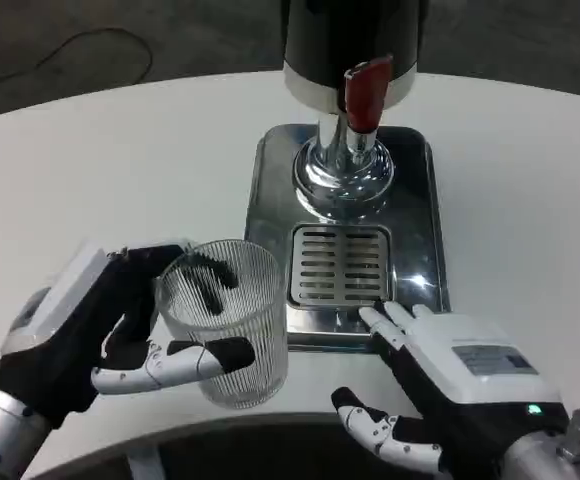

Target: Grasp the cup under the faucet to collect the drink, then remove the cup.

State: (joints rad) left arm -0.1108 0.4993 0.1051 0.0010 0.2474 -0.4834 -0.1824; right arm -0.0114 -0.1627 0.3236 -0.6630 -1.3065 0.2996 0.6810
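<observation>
Left hand [100, 330] has the cup [226, 320], folks — fingers wrapped round the ribbed clear glass, a white-and-black finger across its near side and dark fingertips showing through the wall from the far side. The cup sits upright in that grip, near the left front corner of the drip tray [270, 200], over the white table [90, 170] and clear to the left of the spout line. Whether there is any drink in it, I cannot tell; the glass looks clear. Over on the right, the right hand [440, 375] is held flat and holds nothing, fingers stretched and apart, fingertips [385, 318] hovering above the near lip of the tray, thumb splayed off to the near left. Moving outward: the tray is a shiny steel slab, and set into its near half is a slotted grate [340, 265], bare, nothing standing on it. Just beyond that rises the chrome base [342, 170] of the dispenser [350, 40], a dark drum with a silver band, and hanging off its front is the red tap handle [363, 95], right above the grate. Between cup and grate, only the tray's raised left edge stands in the way.
</observation>
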